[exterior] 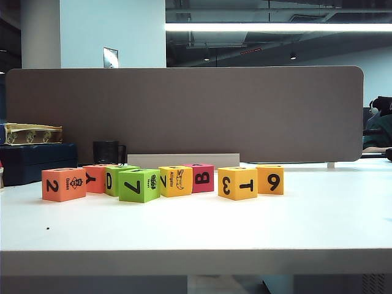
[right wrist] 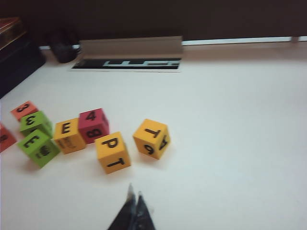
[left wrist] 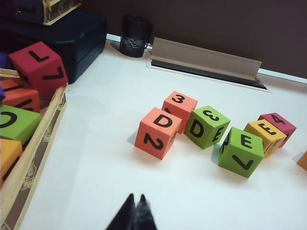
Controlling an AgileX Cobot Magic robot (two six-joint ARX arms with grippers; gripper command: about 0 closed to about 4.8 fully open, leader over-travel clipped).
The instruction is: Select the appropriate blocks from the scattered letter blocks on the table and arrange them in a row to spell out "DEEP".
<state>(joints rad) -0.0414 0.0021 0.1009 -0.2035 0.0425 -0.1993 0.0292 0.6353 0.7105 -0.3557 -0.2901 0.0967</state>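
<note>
Both hands, left hand [left wrist: 135,207] and right hand [right wrist: 134,205], hover pressed together. Pinch the salmon D block [left wrist: 158,132] by flat opposite sides (it looks light, stiff).

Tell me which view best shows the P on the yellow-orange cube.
Right wrist view: the yellow-orange cube shows P on its top face. The exterior view shows only its 3 and T sides; the left wrist view barely catches a corner, if any.
</note>
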